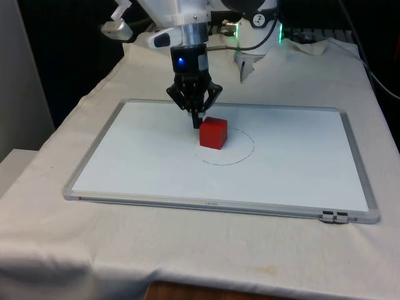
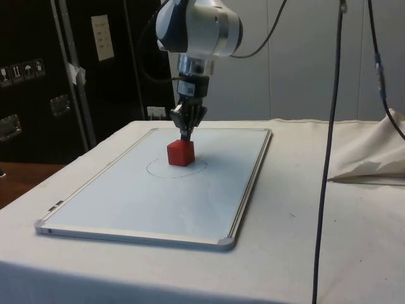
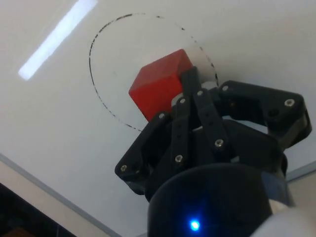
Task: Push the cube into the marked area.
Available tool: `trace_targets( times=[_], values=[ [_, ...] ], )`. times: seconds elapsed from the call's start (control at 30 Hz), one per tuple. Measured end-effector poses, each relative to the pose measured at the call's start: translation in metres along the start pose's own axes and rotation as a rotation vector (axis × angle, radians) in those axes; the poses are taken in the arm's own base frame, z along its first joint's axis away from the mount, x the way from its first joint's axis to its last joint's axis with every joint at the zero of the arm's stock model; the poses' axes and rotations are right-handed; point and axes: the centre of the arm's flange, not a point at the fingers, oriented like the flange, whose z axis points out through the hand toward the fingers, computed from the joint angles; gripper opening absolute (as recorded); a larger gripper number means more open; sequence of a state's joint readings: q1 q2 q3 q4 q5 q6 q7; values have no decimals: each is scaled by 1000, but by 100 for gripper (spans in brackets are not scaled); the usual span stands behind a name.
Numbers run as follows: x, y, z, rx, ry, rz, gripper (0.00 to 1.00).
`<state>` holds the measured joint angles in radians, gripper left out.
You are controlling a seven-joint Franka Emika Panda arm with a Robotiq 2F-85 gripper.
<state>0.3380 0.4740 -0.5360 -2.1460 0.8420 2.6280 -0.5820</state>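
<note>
Pincer [image 1: 196, 122] closed, tips touching the red cube [image 1: 213, 133] just ahead — off-center contact could spin it off the circle [image 1: 244, 159].

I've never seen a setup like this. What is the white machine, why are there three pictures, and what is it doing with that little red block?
The white machine is a robot arm, and the black claw at its end is its gripper. The three pictures show one moment from three cameras: one looks across the table, one looks from the table's side, and one sits on the arm's wrist, looking down past the claw. On the cloth-covered table lies a whiteboard with a thin circle drawn on it. That circle is the marked area. The red cube sits on the board, just inside the circle near its edge. Nothing is held: the claw's two fingers are pressed together like a single poking tip, set against the cube's side to push it, not lift it.
</note>
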Motion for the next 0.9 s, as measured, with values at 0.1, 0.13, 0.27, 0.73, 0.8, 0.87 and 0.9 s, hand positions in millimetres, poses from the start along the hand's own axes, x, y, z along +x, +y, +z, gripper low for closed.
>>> trace_targets(
  times=[0.1, 0.13, 0.27, 0.73, 0.8, 0.87, 0.9],
  values=[
    [-3, -2, -1, 7, -3, 5, 0],
    [-5, -3, -2, 11, -5, 7, 0],
    [-9, -10, -5, 29, -7, 15, 0],
    [3, -20, -37, 73, 36, 4, 0],
    [6, -22, -47, 84, 46, -2, 0],
    [7, -23, -51, 88, 49, -4, 0],
    [8, -23, -54, 91, 52, -7, 0]
  ],
)
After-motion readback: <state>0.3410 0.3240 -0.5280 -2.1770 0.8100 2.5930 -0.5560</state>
